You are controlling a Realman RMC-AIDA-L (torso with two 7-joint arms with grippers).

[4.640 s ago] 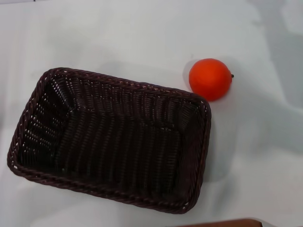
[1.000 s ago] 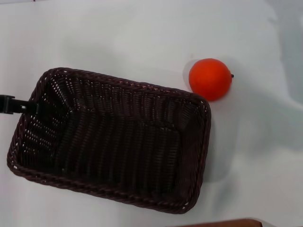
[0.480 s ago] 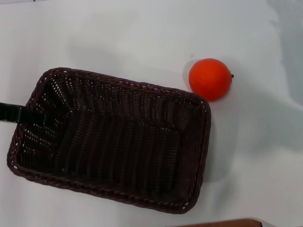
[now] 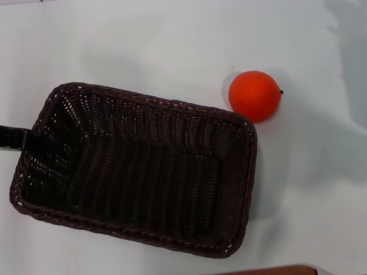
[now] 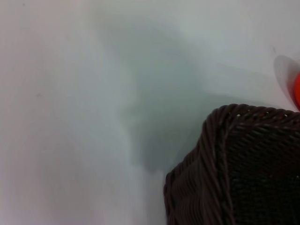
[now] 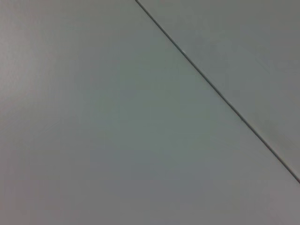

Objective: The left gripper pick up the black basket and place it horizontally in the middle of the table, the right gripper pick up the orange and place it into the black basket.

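The white tabletop [image 4: 143, 40] is smooth and bare-looking, shadowed at its far right. The black basket [image 4: 135, 172] sits askew on it, the orange [image 4: 254, 95] just beyond its far right corner. The left gripper [image 4: 20, 139] reaches in at the basket's left rim; I cannot tell whether it has closed on it.

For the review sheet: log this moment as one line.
left gripper: at black basket left rim, grip unclear | right gripper: out of view | orange: on table, outside basket
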